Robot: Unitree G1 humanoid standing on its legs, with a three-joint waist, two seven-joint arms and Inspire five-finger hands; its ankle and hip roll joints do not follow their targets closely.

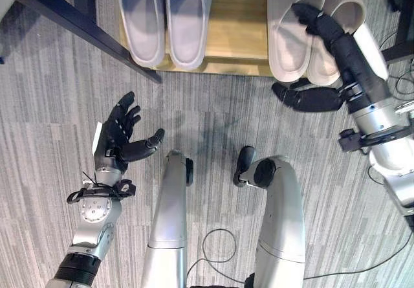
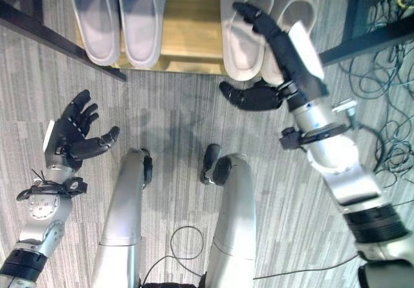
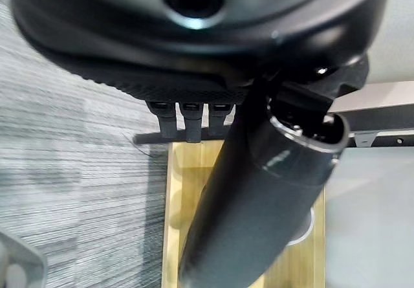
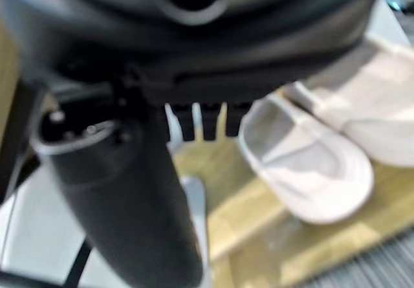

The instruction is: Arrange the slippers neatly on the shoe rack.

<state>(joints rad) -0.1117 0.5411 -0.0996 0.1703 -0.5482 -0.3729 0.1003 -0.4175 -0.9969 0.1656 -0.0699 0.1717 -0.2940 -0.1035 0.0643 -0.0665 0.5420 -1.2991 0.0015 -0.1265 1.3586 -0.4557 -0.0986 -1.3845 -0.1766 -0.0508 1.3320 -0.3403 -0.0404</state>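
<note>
A pair of grey slippers (image 1: 143, 17) stands side by side on the left part of the wooden shoe rack (image 1: 236, 16). To the right sits a beige pair: one slipper (image 1: 291, 39) and its mate (image 1: 325, 70) close beside it, heels overhanging the rack's front edge. My right hand (image 1: 339, 42) reaches over the beige pair, fingers straight above them and thumb spread toward the floor, holding nothing. The right wrist view shows a beige slipper (image 4: 310, 165) past the fingers. My left hand (image 1: 116, 136) hovers open over the floor, left of the rack.
A dark bar (image 1: 77, 19) runs diagonally across the upper left, ending by the rack's front corner. Another dark bar (image 2: 375, 39) and loose cables (image 2: 388, 132) lie to the right of the rack. Grey striped carpet (image 1: 213, 107) covers the floor in front.
</note>
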